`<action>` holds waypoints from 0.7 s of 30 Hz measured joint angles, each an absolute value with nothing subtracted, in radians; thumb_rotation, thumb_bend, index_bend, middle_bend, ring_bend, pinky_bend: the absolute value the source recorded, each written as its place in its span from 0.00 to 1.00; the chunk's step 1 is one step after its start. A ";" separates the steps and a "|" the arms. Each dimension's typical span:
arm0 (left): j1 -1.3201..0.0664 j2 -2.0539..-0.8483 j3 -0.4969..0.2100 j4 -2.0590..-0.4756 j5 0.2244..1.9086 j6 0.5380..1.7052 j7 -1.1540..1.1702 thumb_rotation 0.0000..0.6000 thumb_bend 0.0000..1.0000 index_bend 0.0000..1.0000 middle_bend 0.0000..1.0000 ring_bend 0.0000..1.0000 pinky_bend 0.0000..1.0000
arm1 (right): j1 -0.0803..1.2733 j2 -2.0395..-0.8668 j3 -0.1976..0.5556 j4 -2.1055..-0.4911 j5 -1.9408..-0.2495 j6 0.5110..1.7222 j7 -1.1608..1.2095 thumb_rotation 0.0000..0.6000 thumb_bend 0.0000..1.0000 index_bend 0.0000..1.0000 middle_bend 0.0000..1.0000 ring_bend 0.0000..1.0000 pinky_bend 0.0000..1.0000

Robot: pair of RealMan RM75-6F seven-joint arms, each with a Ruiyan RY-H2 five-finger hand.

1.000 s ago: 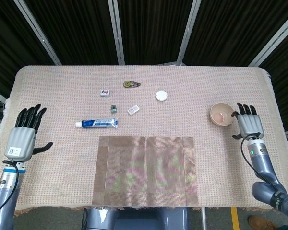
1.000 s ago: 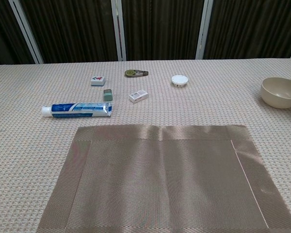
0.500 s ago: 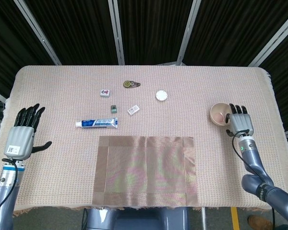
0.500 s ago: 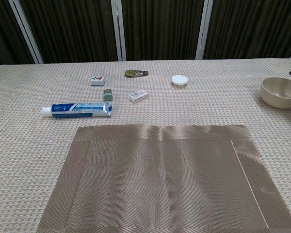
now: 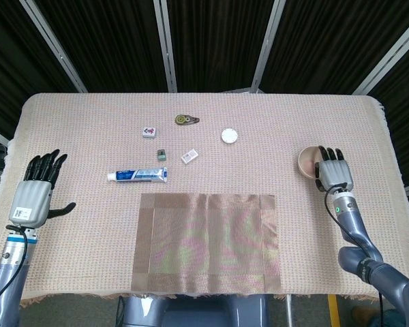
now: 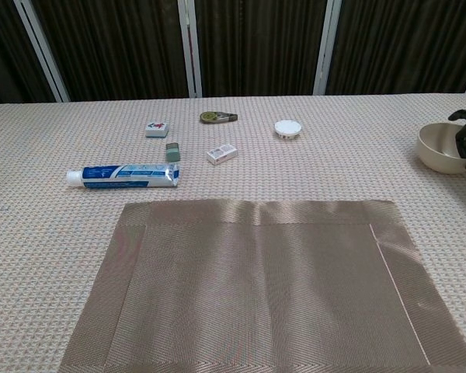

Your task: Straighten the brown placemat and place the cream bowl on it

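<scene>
- The cream bowl point(image 5: 308, 162) sits upright near the right edge of the tabletop point(image 5: 273, 129), well apart from the brown placemat point(image 5: 206, 242); the mat lies flat at the near middle, its edges roughly square to the tabletop edge, so I judge little straightening is left.
- My right hand point(image 5: 332, 174) is over the bowl's right side with fingers reaching across the rim; from the chest view the fingertips point(image 6: 460, 132) dip toward the inside, but I cannot tell whether they have closed on the rim yet.
- My left hand point(image 5: 35, 191) hovers at the far left, fingers spread, holding nothing; it is much farther from the bowl.
- The mat lies to the left of and nearer than the bowl; so the carry must run inward and toward me, by my right hand.
- A toothpaste tube point(image 5: 138, 175) lies just beyond the mat's far left corner, outside that path.
</scene>
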State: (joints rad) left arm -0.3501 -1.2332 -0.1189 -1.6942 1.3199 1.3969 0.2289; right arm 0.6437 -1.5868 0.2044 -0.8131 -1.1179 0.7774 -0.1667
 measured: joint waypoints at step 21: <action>-0.341 -1.212 -0.121 -1.728 1.360 1.385 0.179 1.00 0.00 0.00 0.00 0.00 0.00 | 0.582 -1.382 0.143 -1.293 -1.381 1.064 -0.141 1.00 0.42 0.62 0.02 0.00 0.00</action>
